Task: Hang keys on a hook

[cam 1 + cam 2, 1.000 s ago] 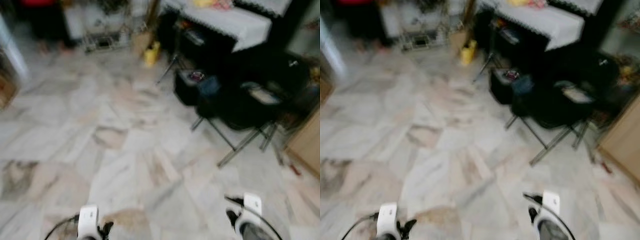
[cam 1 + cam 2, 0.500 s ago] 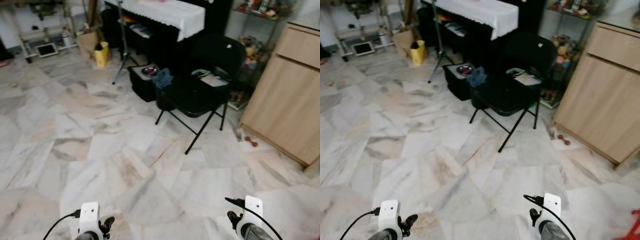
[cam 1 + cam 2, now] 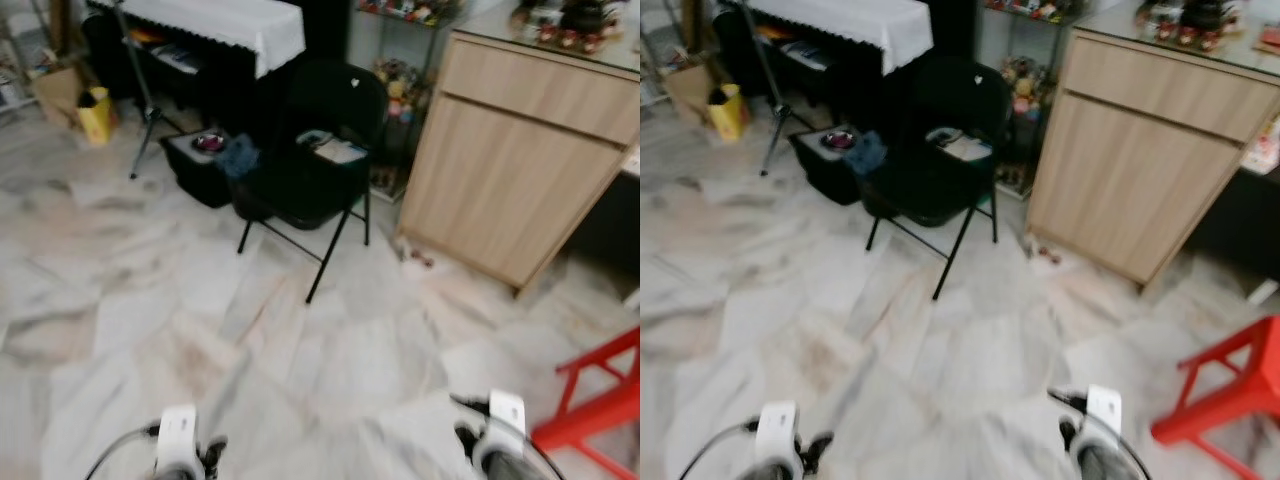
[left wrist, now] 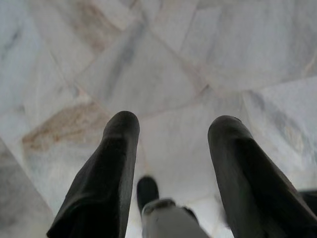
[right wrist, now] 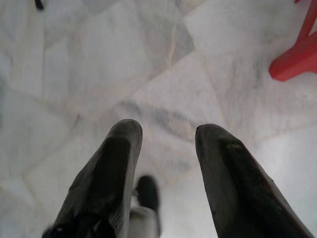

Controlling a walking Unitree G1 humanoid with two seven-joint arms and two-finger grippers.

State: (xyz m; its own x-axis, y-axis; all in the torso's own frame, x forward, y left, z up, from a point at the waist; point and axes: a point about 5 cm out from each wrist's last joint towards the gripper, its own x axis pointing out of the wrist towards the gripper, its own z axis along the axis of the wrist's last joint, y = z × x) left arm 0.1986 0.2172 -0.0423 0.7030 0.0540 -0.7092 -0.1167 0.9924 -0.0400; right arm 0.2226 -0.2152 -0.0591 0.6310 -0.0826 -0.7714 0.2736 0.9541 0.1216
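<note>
A black folding chair [image 3: 305,170] stands on the pale marble floor [image 3: 200,330], just beside a tall wooden cabinet [image 3: 520,170]. A red stool [image 3: 600,400] is at the right edge. The two arms' white wrists, left [image 3: 178,440] and right [image 3: 500,432], show low down.

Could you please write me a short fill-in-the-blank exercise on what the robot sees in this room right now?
1. The folding chair is coloured ____.
2. Right of the chair stands a wooden ____.
3. The stool at the robot's right is coloured ____.
4. Over the marble floor, the left pincer and right pincer both hang ____, holding nothing.

Missing words: black; cabinet; red; open
</note>
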